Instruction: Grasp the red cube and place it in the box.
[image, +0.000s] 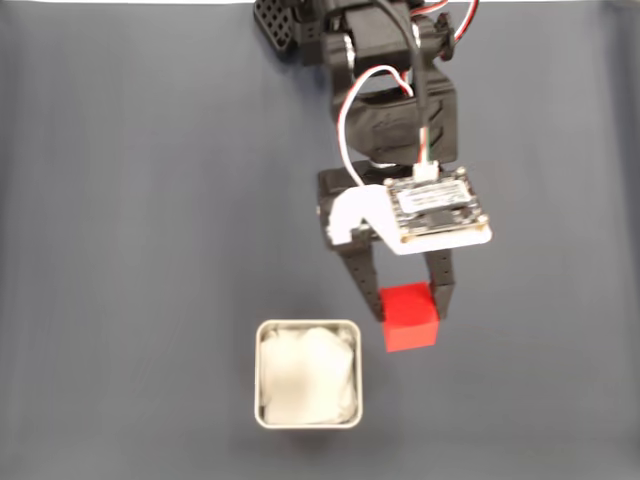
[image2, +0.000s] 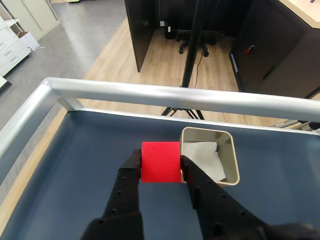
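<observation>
The black two-finger gripper (image: 409, 312) squeezes the small bright red cube (image: 409, 316) between its jaws. In the fixed view, the square white box with paper lining (image: 308, 327) sits near, at eight o'clock from the cube. Nothing lies between them on the dark blue table (image: 130, 250).

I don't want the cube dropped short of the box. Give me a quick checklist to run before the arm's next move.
1. Red cube sits between both fingers: ok.
2. Gripper shut on the cube: ok.
3. Cube lifted off the table: cannot tell.
4. Cube above the box: not ok; in the fixed view it sits beside the box's upper right corner.
5. Box free to receive, holding just white lining: ok.
6. Path toward the box unobstructed: ok.
</observation>
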